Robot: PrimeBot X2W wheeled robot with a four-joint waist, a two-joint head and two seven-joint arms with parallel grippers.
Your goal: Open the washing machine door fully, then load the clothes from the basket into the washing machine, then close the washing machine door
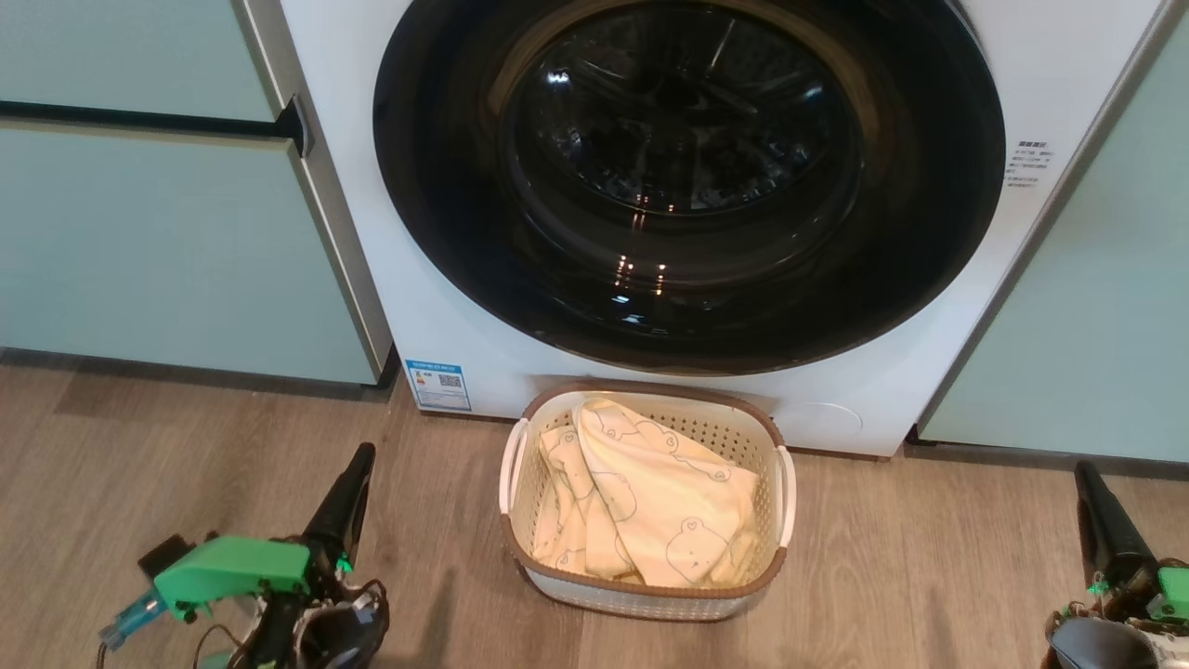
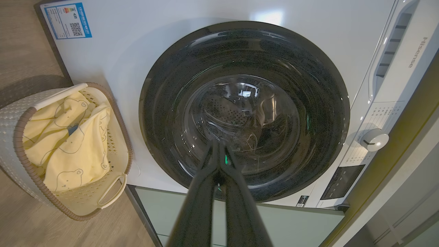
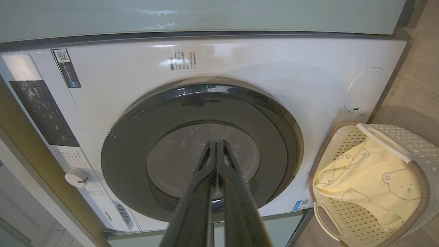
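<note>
Well apart from the basket (image 1: 650, 602), left hand (image 1: 362, 455) and right hand (image 1: 1086, 472) stand pinched together.

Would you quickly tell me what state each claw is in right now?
Left claw: closed, holding nothing.
Right claw: closed, holding nothing.

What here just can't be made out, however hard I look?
- Head view: the washing machine door's top is cut off by the upper edge.
- Every view: dark glass and reflections hide what lies behind it.
- Head view: the top garment and the basket walls hide how many clothes lie beneath.
- Head view: the blue sticker's print is too small to read.
</note>
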